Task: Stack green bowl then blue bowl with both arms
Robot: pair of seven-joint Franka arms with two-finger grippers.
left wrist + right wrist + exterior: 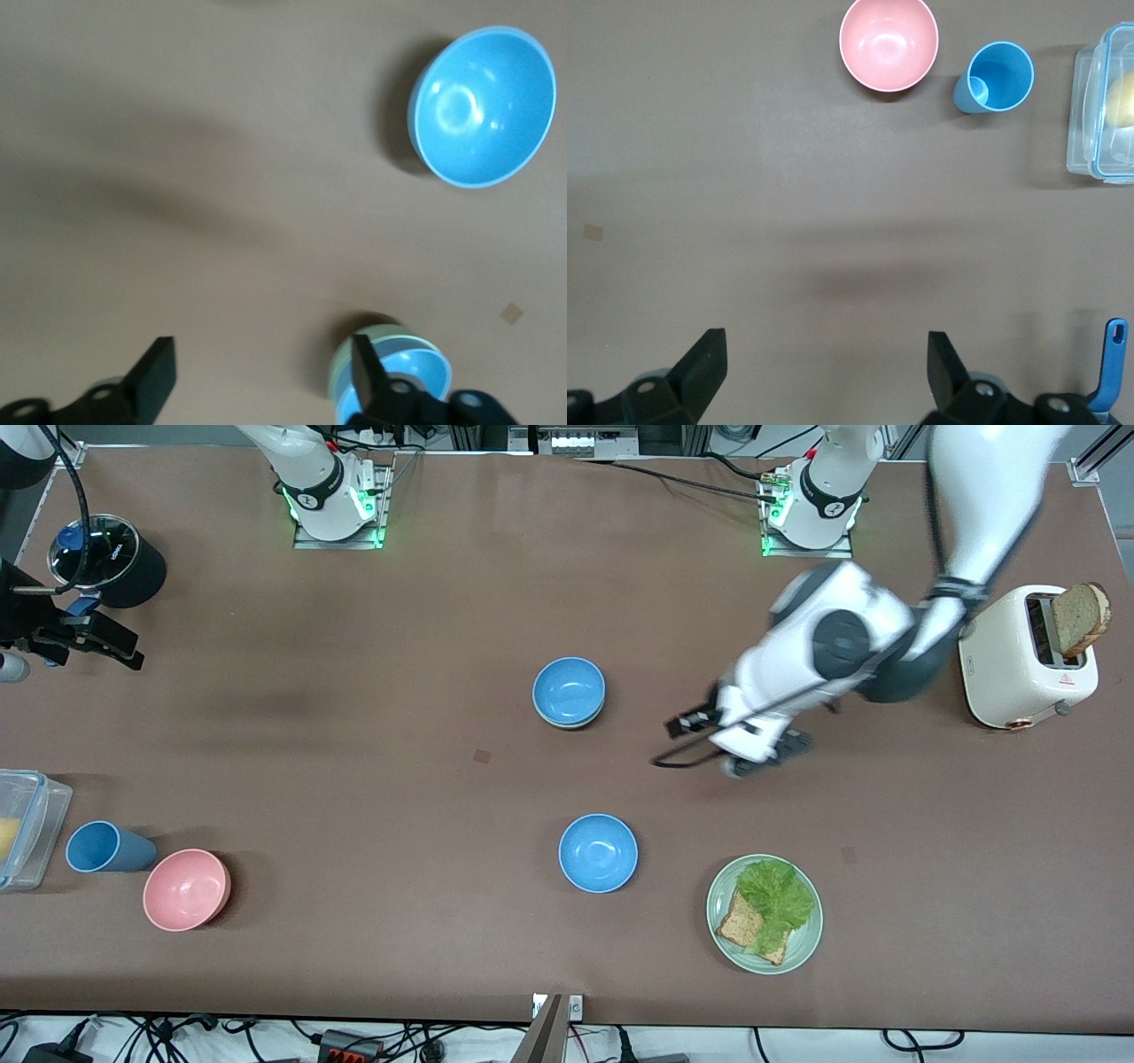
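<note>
The green bowl (pixel 576 724) sits at the table's middle with a blue bowl (pixel 569 689) nested in it; only its pale rim shows. A second blue bowl (pixel 598 852) stands alone, nearer to the front camera. My left gripper (pixel 757 755) is open and empty, over bare table between the stack and the toaster. In the left wrist view my left gripper (pixel 261 354) is open, the green bowl (pixel 390 335) and its nested blue bowl (pixel 416 367) lie beside one finger, and the lone blue bowl (pixel 483 106) is apart. My right gripper (pixel 106 642) (pixel 826 345) is open and empty at the right arm's end.
A toaster (pixel 1028 655) with a bread slice stands at the left arm's end. A green plate (pixel 802 948) with lettuce and toast is near the front edge. A pink bowl (pixel 186 888), blue cup (pixel 106 847), clear container (pixel 22 828) and black pot (pixel 106 558) are at the right arm's end.
</note>
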